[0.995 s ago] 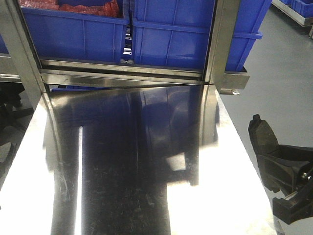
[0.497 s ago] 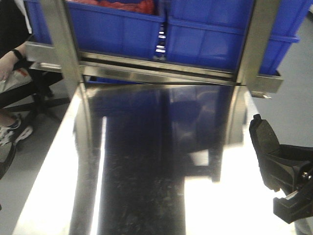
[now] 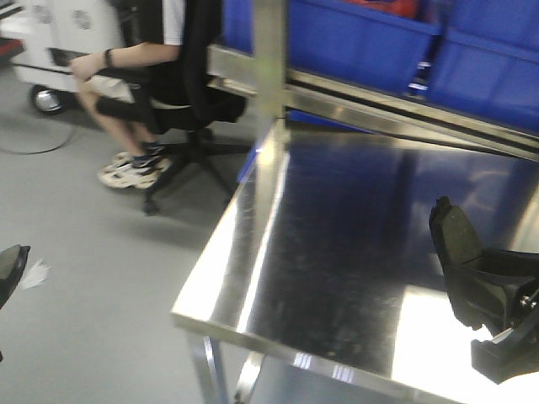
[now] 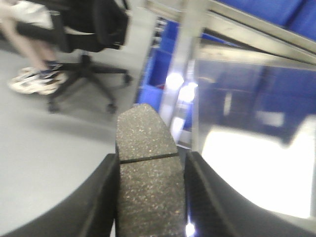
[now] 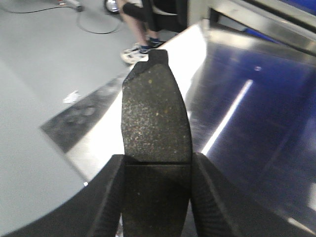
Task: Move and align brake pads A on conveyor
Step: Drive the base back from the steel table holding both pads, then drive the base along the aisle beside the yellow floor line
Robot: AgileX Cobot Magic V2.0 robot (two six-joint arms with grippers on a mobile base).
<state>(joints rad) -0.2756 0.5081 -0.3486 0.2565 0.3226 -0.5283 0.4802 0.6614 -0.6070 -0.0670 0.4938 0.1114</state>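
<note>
The view swung left: blue bins (image 3: 362,38) slid aside and a seated person (image 3: 147,71) appeared. The left hand (image 4: 150,197) still clamped its brake pad (image 4: 145,143), and the right hand (image 5: 157,197) gripped the other pad (image 5: 155,113). No conveyor showed; I judged both pads were mid-carry.

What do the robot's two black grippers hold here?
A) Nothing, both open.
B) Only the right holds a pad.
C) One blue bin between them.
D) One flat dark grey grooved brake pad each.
D: the wrist views show the left gripper clamping a flat dark grey grooved brake pad and the right gripper clamping a second brake pad.
</note>
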